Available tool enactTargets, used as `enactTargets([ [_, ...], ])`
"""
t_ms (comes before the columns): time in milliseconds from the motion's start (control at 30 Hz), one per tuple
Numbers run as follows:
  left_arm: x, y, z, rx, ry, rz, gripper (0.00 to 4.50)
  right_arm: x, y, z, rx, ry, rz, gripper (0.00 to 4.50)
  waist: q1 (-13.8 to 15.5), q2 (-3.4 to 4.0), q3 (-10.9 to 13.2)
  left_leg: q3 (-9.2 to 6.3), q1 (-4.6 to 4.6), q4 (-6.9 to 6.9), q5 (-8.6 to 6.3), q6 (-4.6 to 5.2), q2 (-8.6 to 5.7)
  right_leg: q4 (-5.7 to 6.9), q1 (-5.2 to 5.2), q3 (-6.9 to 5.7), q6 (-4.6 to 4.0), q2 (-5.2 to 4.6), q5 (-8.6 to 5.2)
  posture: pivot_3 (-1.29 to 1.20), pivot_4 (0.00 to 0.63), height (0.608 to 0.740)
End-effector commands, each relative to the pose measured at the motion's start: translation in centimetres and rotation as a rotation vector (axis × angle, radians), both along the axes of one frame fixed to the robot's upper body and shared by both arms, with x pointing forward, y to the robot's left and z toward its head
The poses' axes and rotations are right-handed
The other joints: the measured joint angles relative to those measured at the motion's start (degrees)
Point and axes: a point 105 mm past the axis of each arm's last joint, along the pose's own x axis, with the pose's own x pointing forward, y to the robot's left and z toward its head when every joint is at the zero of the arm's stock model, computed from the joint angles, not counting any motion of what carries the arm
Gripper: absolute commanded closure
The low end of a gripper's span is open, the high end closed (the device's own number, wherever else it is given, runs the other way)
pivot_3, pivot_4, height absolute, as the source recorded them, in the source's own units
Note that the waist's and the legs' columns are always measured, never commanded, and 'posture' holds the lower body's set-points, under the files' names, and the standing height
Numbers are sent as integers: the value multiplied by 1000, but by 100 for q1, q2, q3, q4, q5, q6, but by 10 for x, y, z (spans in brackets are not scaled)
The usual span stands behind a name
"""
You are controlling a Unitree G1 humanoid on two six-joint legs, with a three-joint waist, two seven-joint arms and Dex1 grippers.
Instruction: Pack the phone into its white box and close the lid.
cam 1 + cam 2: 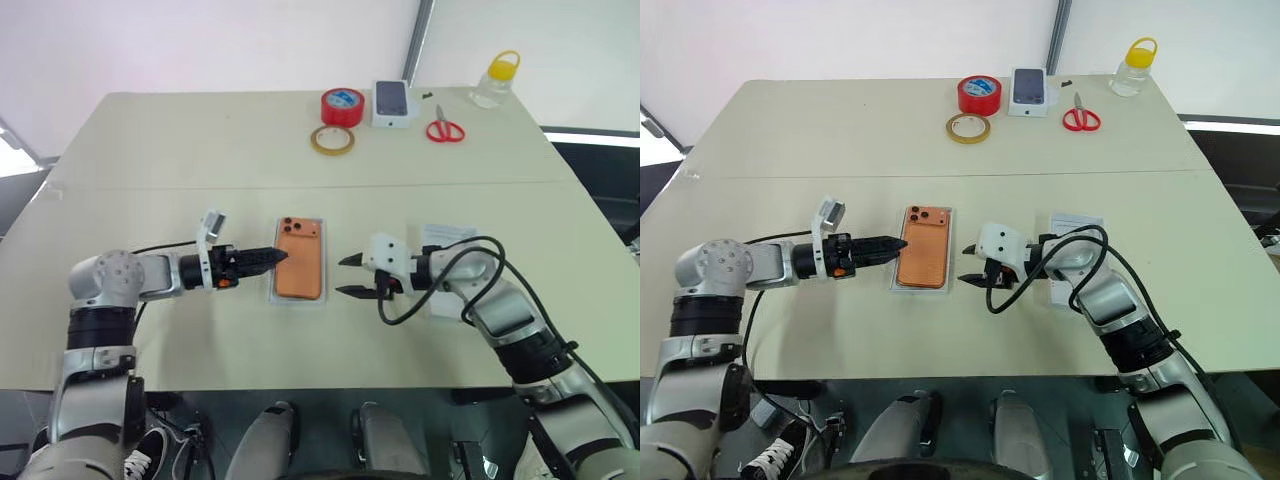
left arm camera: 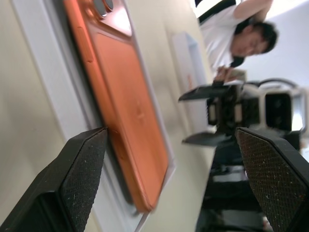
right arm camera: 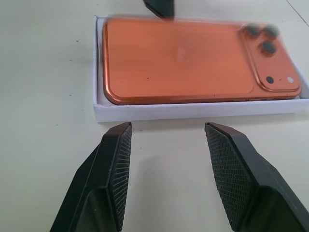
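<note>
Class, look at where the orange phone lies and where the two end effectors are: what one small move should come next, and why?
Probably the right end effector should turn back toward the lid behind its arm. The phone already lies in the white box, camera side up. Both end effectors are open and hold nothing, the left end effector at the box's edge, and the box is still uncovered.

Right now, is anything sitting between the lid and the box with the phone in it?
Yes. The right gripper is above the table between the lid and the box, where the phone already sits. No loose item lies in that gap.
</note>
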Motion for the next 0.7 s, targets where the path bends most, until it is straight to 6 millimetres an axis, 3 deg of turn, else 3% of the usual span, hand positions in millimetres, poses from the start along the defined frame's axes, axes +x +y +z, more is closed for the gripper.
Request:
enactTargets([
  [33,2,4,22,5,-88,3,77,1,9,10,20,-40,31,1966,2,0,0,0,0,0,-1,2,0,0,0,0,0,0,0,0,150,740],
  [133,15,14,31,61,-186,85,77,4,11,9,23,-32,16,1966,0,0,0,0,0,0,0,1,0,0,0,0,0,0,0,0,150,740],
  [233,32,36,11,345,-299,209,910,25,4,14,26,-63,-95,2894,-30,0,0,1,0,0,3,-6,0,3,-2,0,-2,0,1,0,150,740],
  [333,41,48,0,488,-392,276,2384,38,-2,14,-5,-126,-144,4362,-8,1,0,6,0,-5,8,-13,2,4,-9,5,-4,1,3,0,150,740],
  [467,43,45,-21,689,-546,240,4455,43,5,8,-31,-172,-147,4500,21,1,0,7,-6,-5,8,-13,0,0,-11,5,-4,-1,3,0,150,740],
  [700,23,-7,-47,703,-759,34,4484,41,19,-8,-82,-196,-125,4500,20,5,-2,7,-6,-2,6,-10,-1,2,-8,3,-4,-1,3,0,150,740],
])
